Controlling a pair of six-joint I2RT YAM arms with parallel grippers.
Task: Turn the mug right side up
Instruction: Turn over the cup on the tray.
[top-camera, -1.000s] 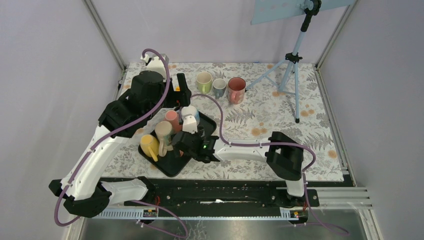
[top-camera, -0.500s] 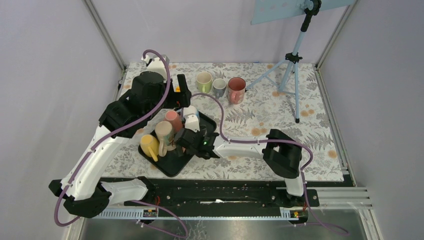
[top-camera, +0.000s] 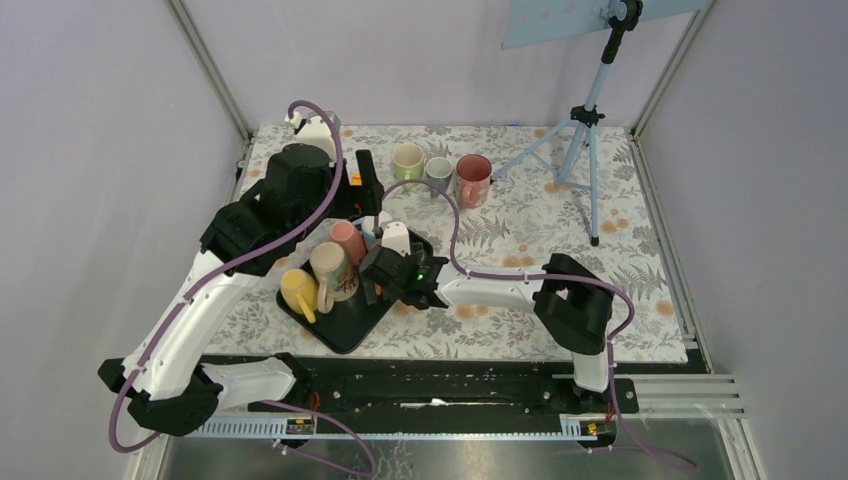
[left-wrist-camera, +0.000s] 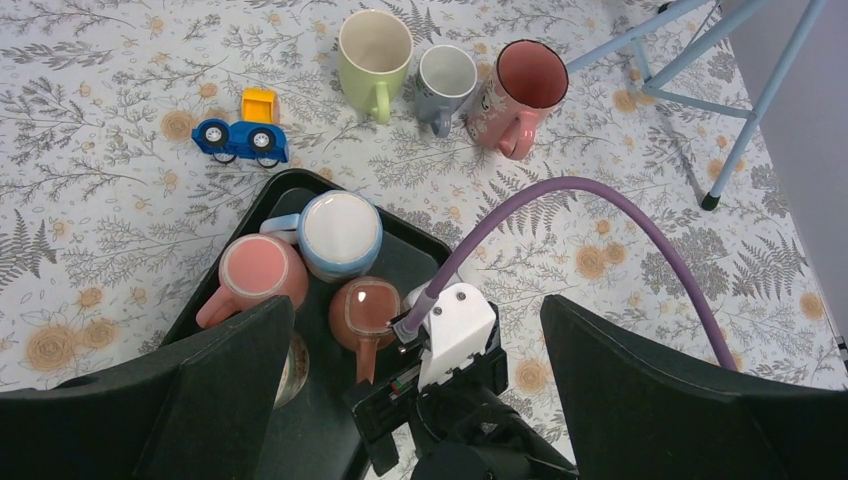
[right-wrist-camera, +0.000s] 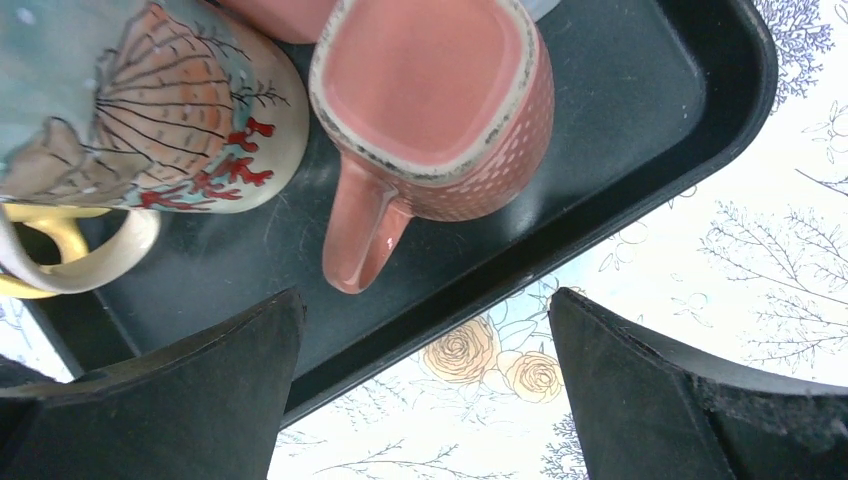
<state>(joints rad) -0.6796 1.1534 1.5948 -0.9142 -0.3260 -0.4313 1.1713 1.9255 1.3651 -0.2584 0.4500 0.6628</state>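
Note:
A salmon dotted mug (right-wrist-camera: 430, 90) stands upside down in the black tray (right-wrist-camera: 620, 150), base up, its handle (right-wrist-camera: 365, 230) pointing toward my right gripper (right-wrist-camera: 425, 298). That gripper hangs open just above the tray's near rim with nothing between its fingers, a short way off the handle. In the left wrist view the same mug (left-wrist-camera: 365, 310) sits beside my right wrist. High over the tray, my left gripper (left-wrist-camera: 415, 300) is open and holds nothing. In the top view my right gripper (top-camera: 375, 275) is over the tray (top-camera: 345, 330).
Also upside down in the tray are a shell-patterned mug (right-wrist-camera: 150, 110), a yellow mug (top-camera: 297, 290), a pink mug (left-wrist-camera: 258, 275) and a blue-and-white mug (left-wrist-camera: 340, 232). Upright green (left-wrist-camera: 375, 50), grey (left-wrist-camera: 445, 75) and pink (left-wrist-camera: 525, 80) mugs stand behind. A toy car (left-wrist-camera: 245, 135) and a tripod (top-camera: 590, 130) are nearby.
My right arm has moved slightly to the right over the tray. The left arm has hardly moved. Both grippers stay open.

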